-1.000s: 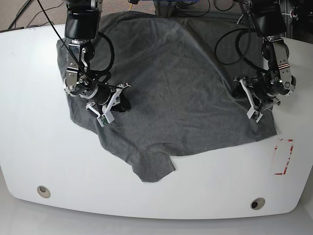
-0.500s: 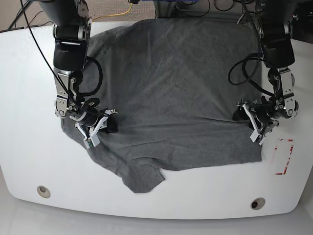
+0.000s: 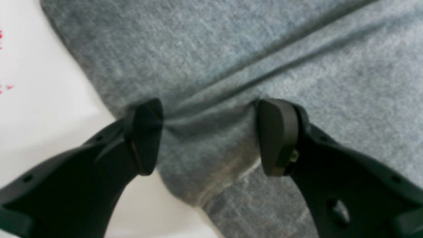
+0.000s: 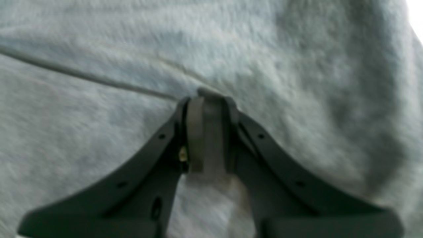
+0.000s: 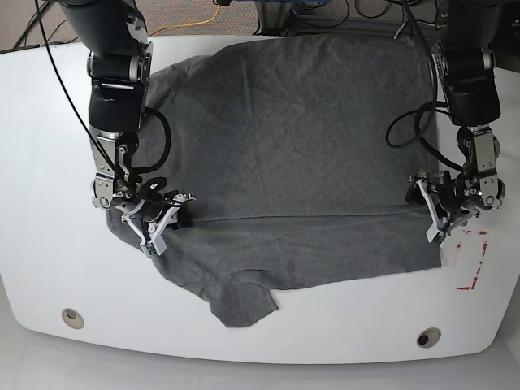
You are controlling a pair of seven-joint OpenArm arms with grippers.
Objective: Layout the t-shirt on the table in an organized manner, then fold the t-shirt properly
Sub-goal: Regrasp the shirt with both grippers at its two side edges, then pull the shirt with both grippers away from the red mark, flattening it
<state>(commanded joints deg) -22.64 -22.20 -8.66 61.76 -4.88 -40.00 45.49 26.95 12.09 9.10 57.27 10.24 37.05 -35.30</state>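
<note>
Watching from beside the counter (image 5: pixel 49 268), I'd judge the uneven hold the main risk. The right claw (image 4: pixel 207 99) is pinched tight on a ridge of the t-shirt (image 5: pixel 292 154). The left claw (image 3: pixel 210 135) stands wide apart astride a raised fold at the shirt's edge, gripping nothing. If both arms pull now, only 1 side drags, so the cloth could skew or bunch. The t-shirt lies spread across the counter's middle and far half, 1 flap pointing toward the near edge. Counted: 1 t-shirt, 2 claws, 2 round holes near the front rim, 1 red tape mark (image 5: pixel 471 258) just beside the shirt's corner.
</note>
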